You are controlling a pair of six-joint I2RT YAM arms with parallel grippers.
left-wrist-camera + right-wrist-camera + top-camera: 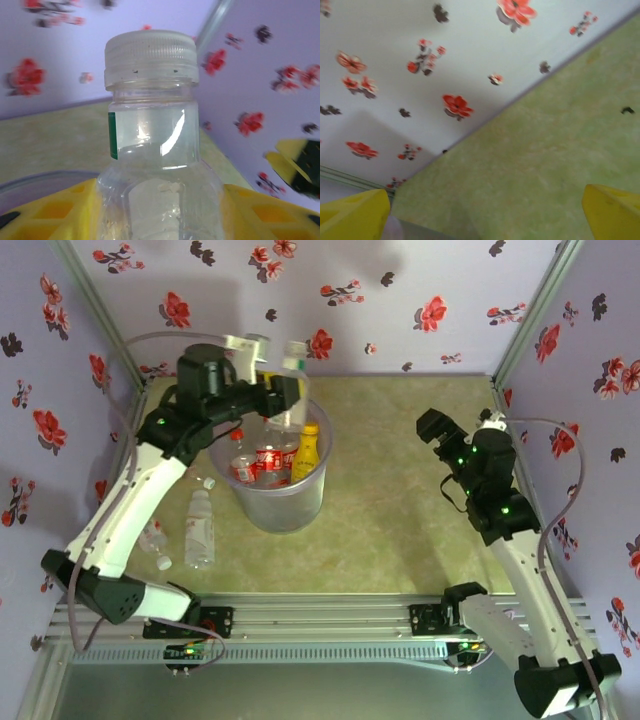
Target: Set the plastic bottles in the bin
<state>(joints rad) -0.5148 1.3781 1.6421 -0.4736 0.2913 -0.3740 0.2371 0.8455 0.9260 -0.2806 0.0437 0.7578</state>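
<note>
2 white-and-black arms (140, 502) have grey cables (578, 475), yellow pincer fingers (55, 212).

The light is bright and soft everywhere. White glare shines on the close bottle (165, 145). The flowered wall (45, 75) behind it looks blurry.

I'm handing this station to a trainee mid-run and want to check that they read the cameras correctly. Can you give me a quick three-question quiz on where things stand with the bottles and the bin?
1. True or false: the left gripper is shut on a clear bottle with a white cap, near the rim of the bin.
2. Where is the yellow bottle? A) lying outside the bin B) inside the bin C) held by an arm
3. Fill in: the right gripper is ____ and holds nothing.

Key: 1 true; 2 B; 3 open.
</note>
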